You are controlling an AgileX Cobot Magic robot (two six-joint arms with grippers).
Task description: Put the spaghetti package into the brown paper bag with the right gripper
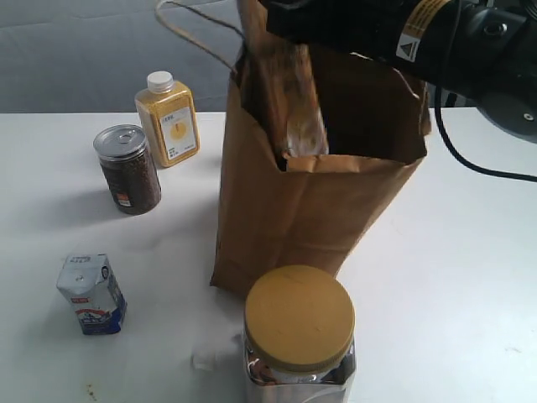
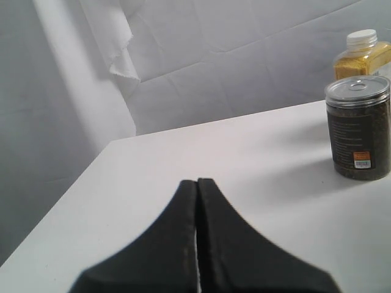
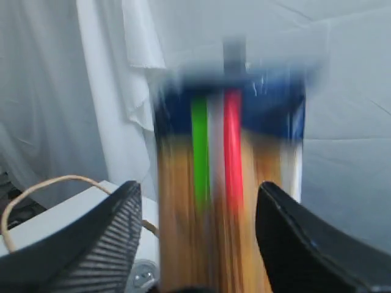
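Brown kraft bag is seen upright at the centre of the exterior frame, on the white counter. The spaghetti pack is stood on end inside the bag's open mouth, upper centre. At the middle of the right wrist frame the right hand is spread wide, with the blurred pack between its fingers; contact cannot be told. The left hand is pressed together, low in its frame.
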